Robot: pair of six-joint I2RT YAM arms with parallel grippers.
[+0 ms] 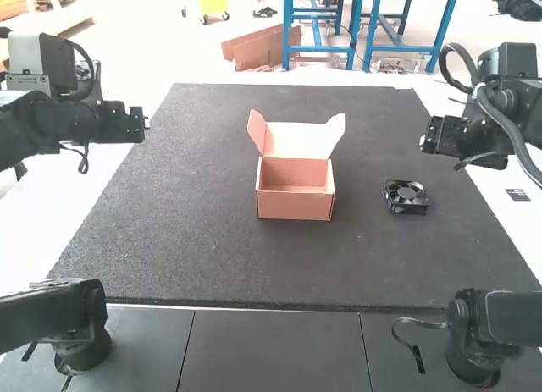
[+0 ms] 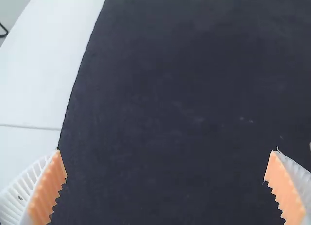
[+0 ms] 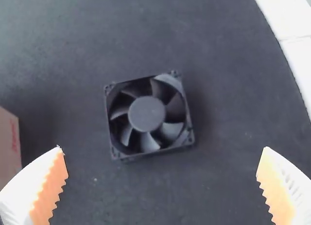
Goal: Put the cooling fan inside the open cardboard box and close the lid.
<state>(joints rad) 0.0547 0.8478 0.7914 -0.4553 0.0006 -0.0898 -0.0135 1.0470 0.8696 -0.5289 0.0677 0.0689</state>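
A small pink cardboard box (image 1: 294, 190) stands open in the middle of the black mat, its lid (image 1: 296, 136) raised at the back with both side flaps up. The black square cooling fan (image 1: 407, 196) lies flat on the mat to the right of the box, apart from it. My right gripper (image 3: 160, 186) hangs open above the fan (image 3: 148, 115), its orange pads (image 3: 48, 186) spread wide on either side. My left gripper (image 2: 165, 186) is open over bare mat near the mat's left edge, with nothing between its fingers. In the high view the left gripper (image 1: 138, 121) and the right gripper (image 1: 427, 138) are held high at the sides.
The black mat (image 1: 195, 231) covers most of the white table (image 1: 102, 87). A corner of the box (image 3: 7, 142) shows in the right wrist view. White table strip (image 2: 43, 64) borders the mat beside the left gripper. The arm bases (image 1: 68, 324) stand at the front.
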